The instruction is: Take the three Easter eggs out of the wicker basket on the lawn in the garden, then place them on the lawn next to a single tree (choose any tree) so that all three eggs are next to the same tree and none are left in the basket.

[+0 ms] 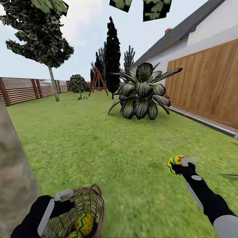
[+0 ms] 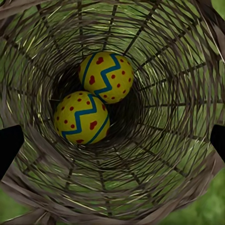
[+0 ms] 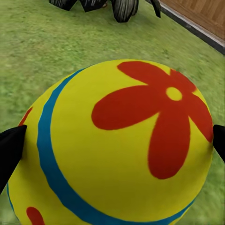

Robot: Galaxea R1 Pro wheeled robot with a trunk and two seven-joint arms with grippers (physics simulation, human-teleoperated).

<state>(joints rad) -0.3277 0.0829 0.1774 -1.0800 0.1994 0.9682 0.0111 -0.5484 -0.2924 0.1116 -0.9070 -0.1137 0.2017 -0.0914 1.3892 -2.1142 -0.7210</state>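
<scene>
One flowered egg (image 1: 175,164) is out, clamped in the right gripper (image 1: 180,166) above the lawn (image 1: 99,145), while two eggs (image 2: 82,117) remain in the basket (image 1: 94,198), the left gripper (image 1: 61,200) holding it up near the tree trunk (image 1: 13,172) at left.

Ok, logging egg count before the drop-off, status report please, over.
Right gripper shut on flower egg, above lawn. Left gripper shut on wicker basket, carrying it. Two zigzag eggs inside. Tree trunk close left; nothing blocking.
</scene>
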